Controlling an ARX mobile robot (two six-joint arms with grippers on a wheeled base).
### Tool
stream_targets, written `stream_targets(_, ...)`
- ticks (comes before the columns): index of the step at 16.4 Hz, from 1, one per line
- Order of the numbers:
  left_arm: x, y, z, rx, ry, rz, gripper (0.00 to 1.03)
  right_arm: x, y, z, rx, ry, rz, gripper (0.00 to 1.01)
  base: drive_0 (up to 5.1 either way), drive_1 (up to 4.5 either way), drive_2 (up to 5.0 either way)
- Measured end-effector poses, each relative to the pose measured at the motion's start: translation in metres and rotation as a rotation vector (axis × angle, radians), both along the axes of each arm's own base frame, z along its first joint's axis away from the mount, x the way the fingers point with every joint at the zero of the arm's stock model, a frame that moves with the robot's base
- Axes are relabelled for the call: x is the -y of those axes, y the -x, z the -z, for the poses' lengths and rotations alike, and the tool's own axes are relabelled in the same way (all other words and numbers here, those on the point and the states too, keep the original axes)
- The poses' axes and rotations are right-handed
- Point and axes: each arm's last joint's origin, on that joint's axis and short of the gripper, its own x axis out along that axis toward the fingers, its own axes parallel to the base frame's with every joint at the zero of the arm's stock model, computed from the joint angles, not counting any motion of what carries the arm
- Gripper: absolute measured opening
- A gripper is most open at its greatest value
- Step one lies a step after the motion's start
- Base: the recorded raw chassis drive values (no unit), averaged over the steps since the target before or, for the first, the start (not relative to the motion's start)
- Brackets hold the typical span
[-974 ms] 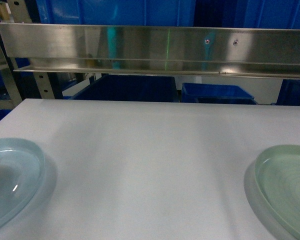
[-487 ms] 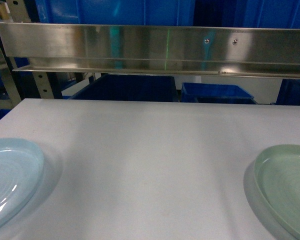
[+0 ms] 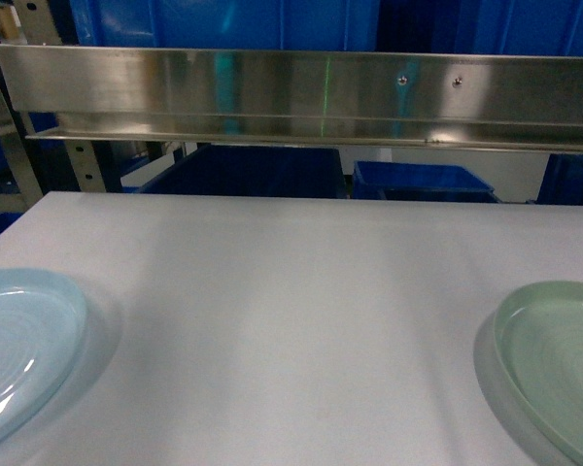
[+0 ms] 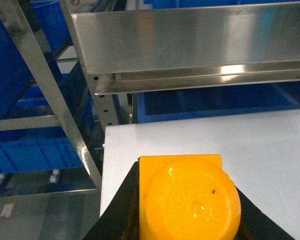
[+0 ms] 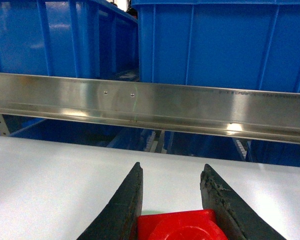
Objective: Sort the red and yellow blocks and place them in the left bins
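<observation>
Your left gripper [image 4: 187, 220] is clamped on the boxy orange-yellow toy block [image 4: 189, 199], at the white table's [image 4: 270, 145] left edge (shelving beyond). Right gripper [image 5: 171, 210] pinches the bright red block [image 5: 179, 226], jaws narrow, facing the deep blue plastic bins [image 5: 225, 45].

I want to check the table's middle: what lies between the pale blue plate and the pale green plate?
Nothing: in the head view only bare white table stretches between the pale blue plate and the pale green plate.
</observation>
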Motion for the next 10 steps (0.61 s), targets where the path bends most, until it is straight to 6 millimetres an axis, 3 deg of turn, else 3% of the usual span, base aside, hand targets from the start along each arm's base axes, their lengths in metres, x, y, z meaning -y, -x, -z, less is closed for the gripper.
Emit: stream_targets(10, 0.0, 0.0, 0.0, 0.0, 0.0, 0.0, 0.27, 0.0, 0.0, 0.0, 0.0, 0.0, 0.0, 0.29, 0.0, 0.0, 0.0)
